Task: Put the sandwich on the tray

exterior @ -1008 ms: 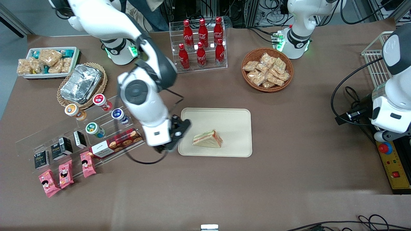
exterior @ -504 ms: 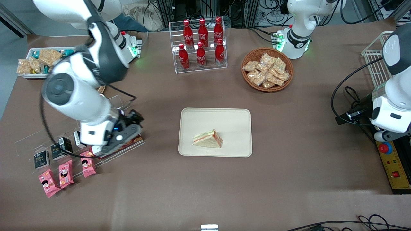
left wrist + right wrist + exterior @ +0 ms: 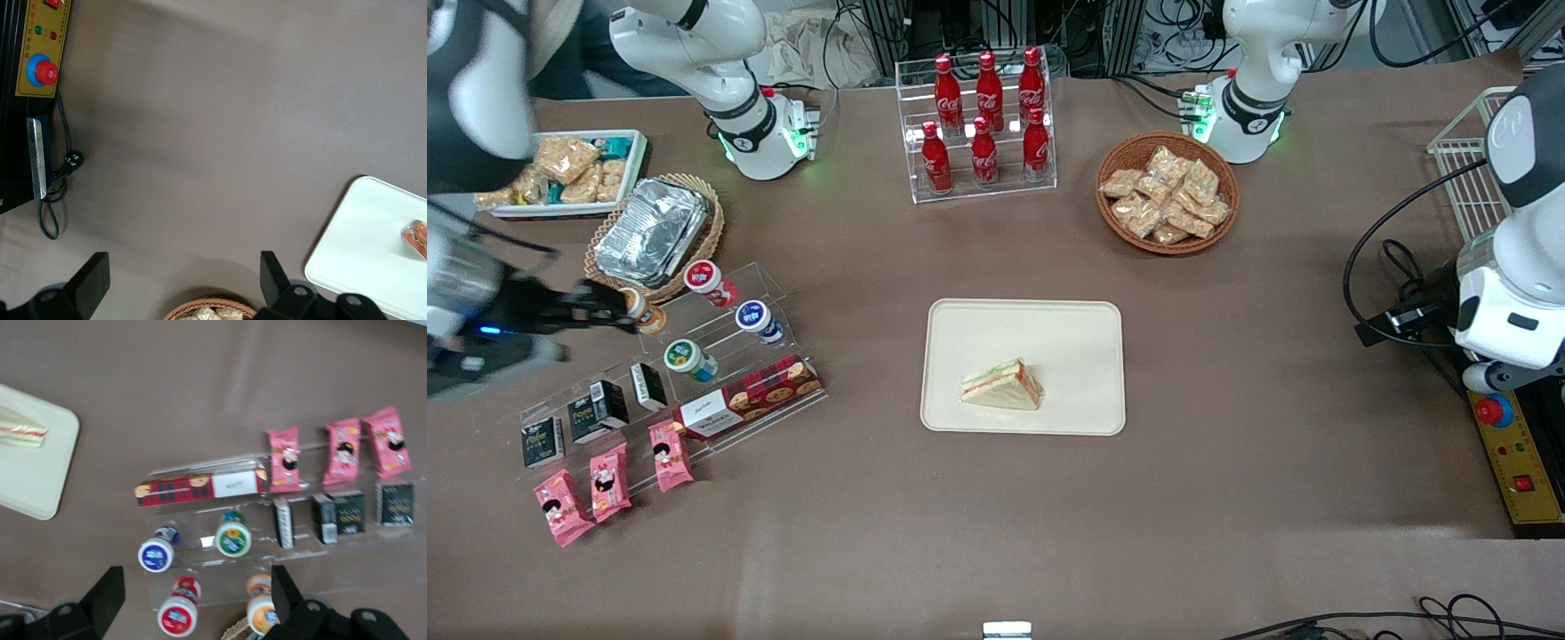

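Pincer [image 3: 618, 307]: hung at the working arm's end of the table, above the clear rack's [image 3: 720, 356] upper step, its fingers [image 3: 100, 600] spread apart and holding nothing.
Sandwich [image 3: 1002, 385]: lay on the tray, well apart from the pincer, toward the parked arm's end and nearer the front camera; wrapped, with red and green filling showing at its edge.
Tray [image 3: 1049, 329]: sat flat on the brown table [image 3: 996, 533], well clear of the pincer.
Cups [image 3: 710, 281]: four lidded ones stood on the rack well below the pincer.
Biscuit box [image 3: 749, 397]: rested on the rack's lower step, nearer the front camera than the pincer.
Pink packets [image 3: 609, 480]: three lay nearest the front camera.
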